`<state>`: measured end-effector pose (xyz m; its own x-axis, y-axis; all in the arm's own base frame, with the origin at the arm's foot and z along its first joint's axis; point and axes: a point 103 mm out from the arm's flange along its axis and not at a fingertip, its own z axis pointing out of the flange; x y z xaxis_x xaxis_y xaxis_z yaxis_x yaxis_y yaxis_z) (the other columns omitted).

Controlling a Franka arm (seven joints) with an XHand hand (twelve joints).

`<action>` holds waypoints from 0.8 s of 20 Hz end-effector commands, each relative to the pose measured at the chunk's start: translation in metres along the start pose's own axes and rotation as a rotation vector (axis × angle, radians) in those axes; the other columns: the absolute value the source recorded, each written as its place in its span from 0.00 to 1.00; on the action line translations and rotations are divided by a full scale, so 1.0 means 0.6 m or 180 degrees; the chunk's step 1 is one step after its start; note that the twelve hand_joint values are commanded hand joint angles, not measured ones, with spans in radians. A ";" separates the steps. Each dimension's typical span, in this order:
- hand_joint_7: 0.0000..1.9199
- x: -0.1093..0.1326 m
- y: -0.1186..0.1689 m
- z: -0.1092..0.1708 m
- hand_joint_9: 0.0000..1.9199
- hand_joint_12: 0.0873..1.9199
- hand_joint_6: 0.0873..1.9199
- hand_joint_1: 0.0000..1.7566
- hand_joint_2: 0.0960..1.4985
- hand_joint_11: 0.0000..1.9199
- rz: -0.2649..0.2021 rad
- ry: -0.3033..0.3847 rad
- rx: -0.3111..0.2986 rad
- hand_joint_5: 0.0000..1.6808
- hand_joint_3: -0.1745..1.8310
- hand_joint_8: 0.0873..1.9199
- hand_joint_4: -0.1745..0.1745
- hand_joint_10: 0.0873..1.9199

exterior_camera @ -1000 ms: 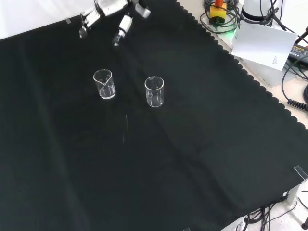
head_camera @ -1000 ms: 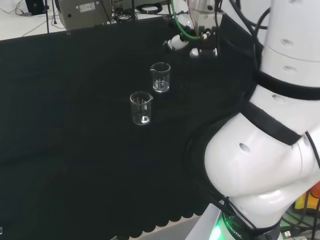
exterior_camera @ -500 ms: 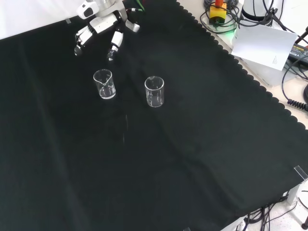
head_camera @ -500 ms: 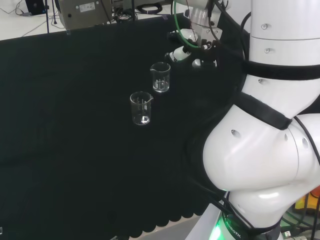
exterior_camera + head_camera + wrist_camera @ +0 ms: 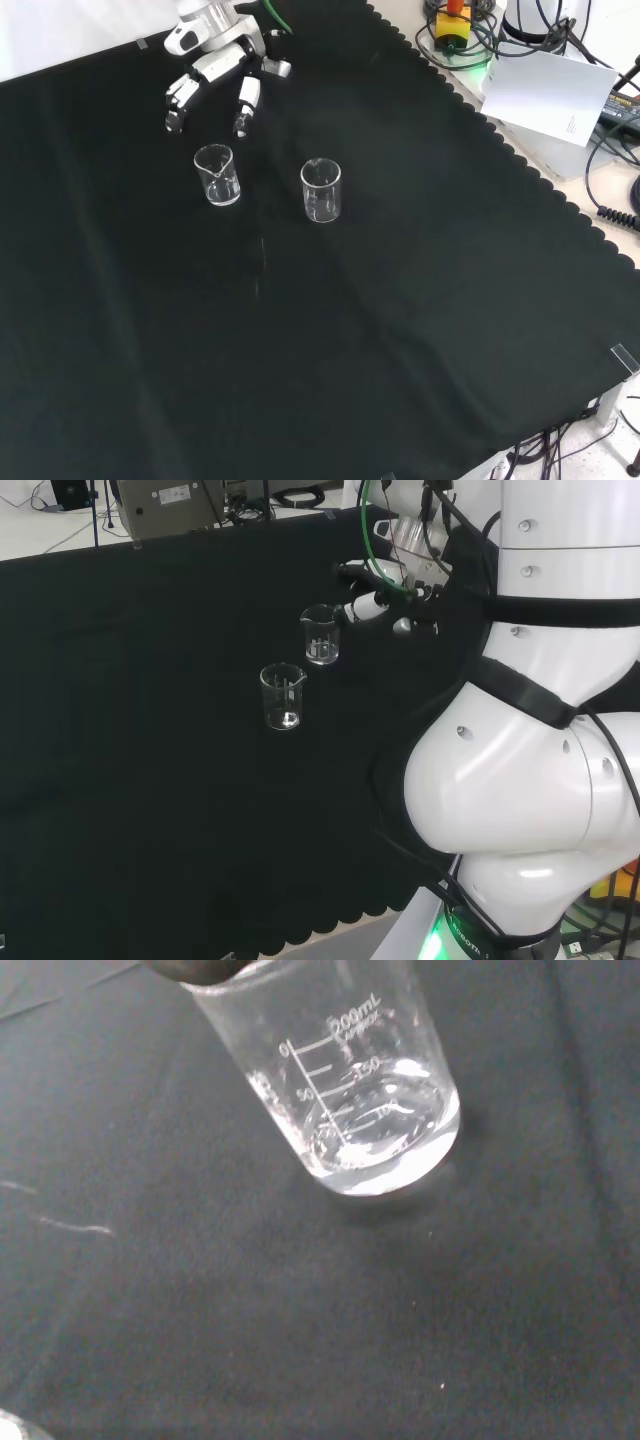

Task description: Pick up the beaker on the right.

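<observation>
I am in the approach step: nothing is gripped yet. My hand hangs above the black cloth of the bench with its fingers spread and pointing down, and they hold nothing. Two clear beakers stand on the cloth, a little apart from each other, both upright, the one nearer my hand with a little clear liquid at the bottom and the other apparently empty.

In the head view the beaker nearest the hand is the one to the right and farther back, and my hand is just beside it, close to its rim but, as I judge, not touching. In the front view this same beaker is the left one of the pair, directly below my fingertips, while the other beaker stands to its right. So the task's "right" agrees with the head view, and I take this nearer beaker as my target.

The next move, I think, calls for lowering the hand until the fingers and thumb stand on opposite sides of the glass wall, then closing around it. The glass is smooth and light, so it could tip if one finger arrives first.

In the wrist view the beaker shows a printed white scale with graduation lines and some figures. I would not rely on reading them, because they are seen through curved glass.
</observation>
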<state>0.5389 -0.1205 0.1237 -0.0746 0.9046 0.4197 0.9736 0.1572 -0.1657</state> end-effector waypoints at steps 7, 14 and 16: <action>0.03 -0.013 0.027 0.058 0.14 0.72 0.00 0.46 0.56 0.02 -0.0382 0.0498 0.0173 0.18 0.00 0.29 0.45 0.29; 0.05 -0.012 0.040 0.077 0.14 0.72 0.00 0.48 0.55 0.00 -0.0411 0.0715 0.0053 0.18 0.00 0.30 0.45 0.29; 0.06 -0.013 0.043 0.083 0.14 0.72 0.00 0.48 0.54 0.00 -0.0427 0.0775 0.0018 0.18 0.00 0.30 0.45 0.30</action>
<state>0.5492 -0.1078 0.0817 -0.1462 0.7922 0.5925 0.9535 0.2723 -0.1288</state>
